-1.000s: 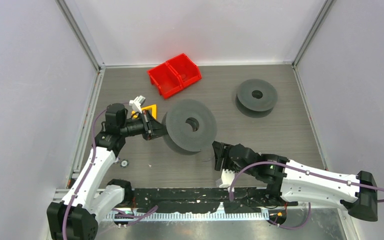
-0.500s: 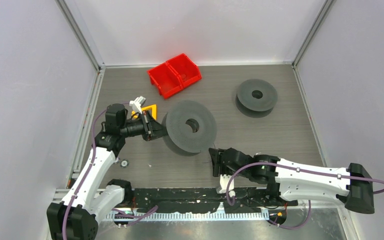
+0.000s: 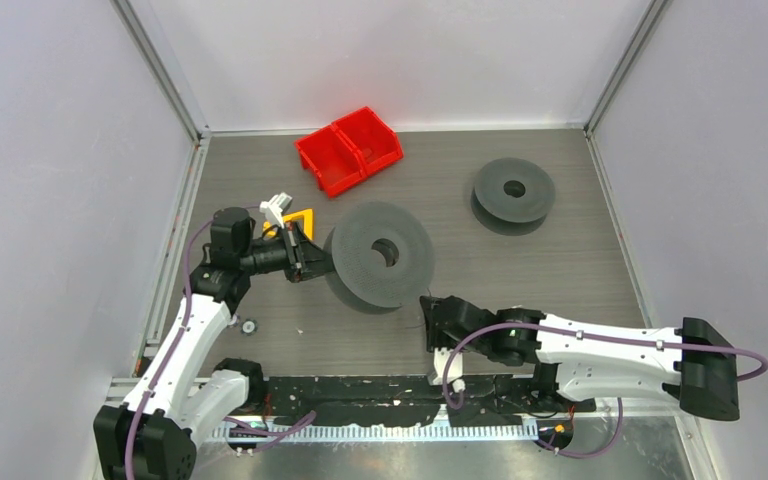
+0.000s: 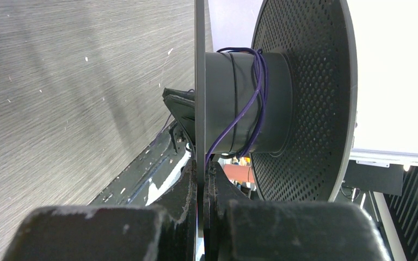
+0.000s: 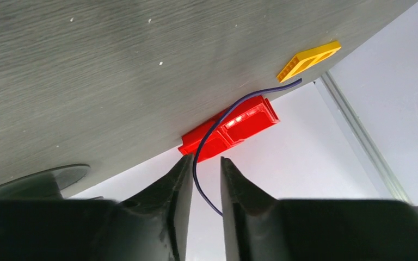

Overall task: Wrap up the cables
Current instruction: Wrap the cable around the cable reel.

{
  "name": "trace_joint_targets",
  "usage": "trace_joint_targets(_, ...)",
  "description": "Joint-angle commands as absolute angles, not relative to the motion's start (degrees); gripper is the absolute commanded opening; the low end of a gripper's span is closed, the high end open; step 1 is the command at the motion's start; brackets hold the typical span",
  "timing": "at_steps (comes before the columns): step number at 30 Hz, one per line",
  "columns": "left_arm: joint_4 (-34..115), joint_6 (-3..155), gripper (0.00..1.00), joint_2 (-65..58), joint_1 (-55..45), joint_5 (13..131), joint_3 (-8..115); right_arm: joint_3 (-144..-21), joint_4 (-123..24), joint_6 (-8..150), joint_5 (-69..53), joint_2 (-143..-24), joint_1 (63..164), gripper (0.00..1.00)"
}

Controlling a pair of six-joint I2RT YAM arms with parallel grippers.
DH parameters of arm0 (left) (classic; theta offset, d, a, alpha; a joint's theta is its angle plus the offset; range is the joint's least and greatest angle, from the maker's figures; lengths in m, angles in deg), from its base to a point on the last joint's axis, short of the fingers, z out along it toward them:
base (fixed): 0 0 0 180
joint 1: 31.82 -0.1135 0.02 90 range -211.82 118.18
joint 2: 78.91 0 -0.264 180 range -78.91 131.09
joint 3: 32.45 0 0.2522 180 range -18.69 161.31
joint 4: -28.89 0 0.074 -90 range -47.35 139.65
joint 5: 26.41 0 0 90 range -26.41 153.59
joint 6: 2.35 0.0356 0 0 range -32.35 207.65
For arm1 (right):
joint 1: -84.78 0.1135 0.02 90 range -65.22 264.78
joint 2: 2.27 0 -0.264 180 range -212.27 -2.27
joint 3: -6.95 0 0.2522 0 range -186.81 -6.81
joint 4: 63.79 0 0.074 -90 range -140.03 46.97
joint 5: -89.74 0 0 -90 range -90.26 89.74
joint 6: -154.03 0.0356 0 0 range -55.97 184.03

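The cable is a thin purple wire, not red. In the left wrist view it [image 4: 258,81] is wound a few turns round the hub of the big dark grey spool [image 4: 305,109]. The spool [image 3: 380,252] is held tilted in the air above mid table. My left gripper [image 3: 312,262] is shut on its thin near flange [image 4: 200,81]. My right gripper [image 3: 428,308] is low by the spool's near side. Its jaws [image 5: 206,163] stand a little apart, and a loose wire end [image 5: 234,106] runs between them, unpinched.
A second, smaller grey spool [image 3: 513,195] lies flat at the back right. A red double bin [image 3: 350,150] sits at the back centre. A yellow triangle piece [image 3: 300,220] lies behind my left gripper. A small white part [image 3: 248,326] lies near the left arm.
My right arm has slid left and stretched lower across the table's front, its gripper shifting slightly left below the spool. The left arm and spool have not moved.
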State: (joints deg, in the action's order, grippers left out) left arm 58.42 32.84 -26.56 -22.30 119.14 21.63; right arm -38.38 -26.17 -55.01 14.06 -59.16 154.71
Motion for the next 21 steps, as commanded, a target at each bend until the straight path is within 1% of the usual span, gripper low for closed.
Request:
trace_joint_targets(1,55.66,32.80,0.00,-28.37,-22.92,122.74,23.59,-40.56,-29.55,-57.78,14.71,-59.41,154.56,0.14)
trace_joint_targets(3,54.93,32.66,0.00,-28.62,-23.00,121.76,23.42,-40.89,-31.27,-54.05,12.35,-58.16,154.88,0.06)
trace_joint_targets(7,51.30,30.66,0.00,-29.89,-23.03,116.32,22.48,-42.43,-39.03,-37.08,4.64,-57.11,157.01,0.05)
trace_joint_targets(8,49.04,29.51,0.00,-30.53,-23.01,114.85,21.67,-43.69,-40.57,-28.31,3.07,-57.42,158.08,0.05)
trace_joint_targets(9,47.13,28.31,0.00,-30.99,-23.03,113.51,21.02,-44.45,-43.58,-24.06,2.59,-58.43,158.47,0.05)
trace_joint_targets(10,45.29,27.48,0.00,-31.49,-23.03,112.43,20.40,-45.75,-44.82,-15.71,1.70,-58.96,158.82,0.05)
trace_joint_targets(13,43.63,27.24,0.00,-32.49,-23.03,108.41,19.57,-46.80,-52.39,-2.58,-1.67,-61.10,159.10,0.05)
trace_joint_targets(18,40.54,27.54,0.00,-35.84,-22.84,102.79,17.18,-43.45,-69.53,18.57,-1.58,-61.84,159.49,0.06)
trace_joint_targets(19,40.05,27.69,0.00,-36.45,-22.79,101.42,16.58,-43.28,-73.36,21.00,-0.88,-62.67,159.49,0.05)
trace_joint_targets(21,38.79,27.91,0.00,-37.39,-22.33,99.22,15.09,-43.78,-77.32,31.04,3.75,-64.92,159.72,0.06)
